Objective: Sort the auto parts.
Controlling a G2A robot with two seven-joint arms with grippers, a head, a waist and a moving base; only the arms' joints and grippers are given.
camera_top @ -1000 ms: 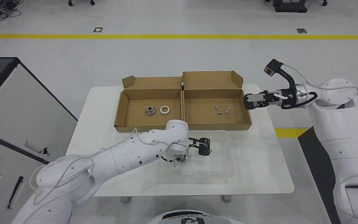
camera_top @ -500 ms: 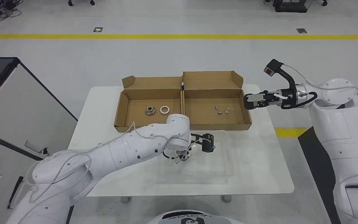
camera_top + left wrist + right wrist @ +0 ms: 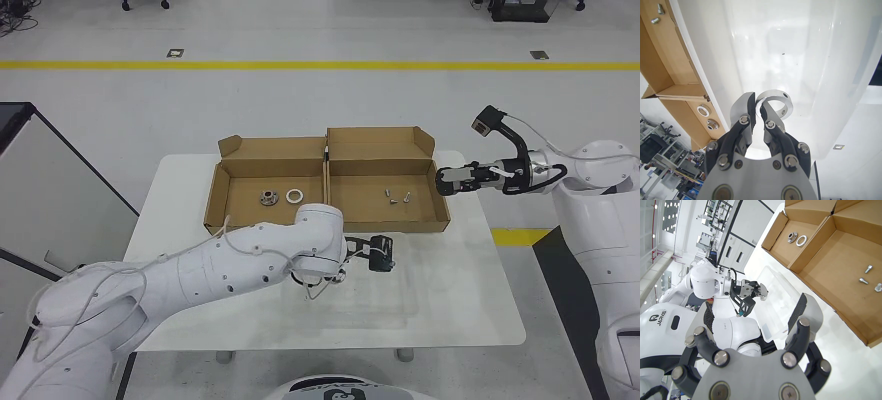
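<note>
Since the earlier frames, the left arm's wrist has travelled towards the robot's right across the white table [image 3: 460, 290]. The right arm has held its position.

**Left arm.** The arm reaches across the front of the table with the forearm roughly level. The left gripper [image 3: 758, 106] is clamped on the silver metal collar ring with small side holes [image 3: 789, 103]. One finger sits inside the ring's bore and the other against its outer wall. The ring is held over the clear plastic tray [image 3: 780, 289], which lies in front of the boxes. The ring is clear of the tray floor.

**Right arm.** The arm extends in from the robot's right. The right gripper [image 3: 754, 302] has its fingers spread wide with nothing between them. It sits at the outer right end of the right brown cardboard box [image 3: 420, 215].

**Boxes.** Two open boxes stand side by side, touching.
- The right box holds three small silver bolts [image 3: 863, 280], grouped near one another.
- The left brown cardboard box [image 3: 215, 200] holds a silver flanged metal hub [image 3: 268, 196] and a flat pale ring [image 3: 295, 195], just beside each other.
</note>
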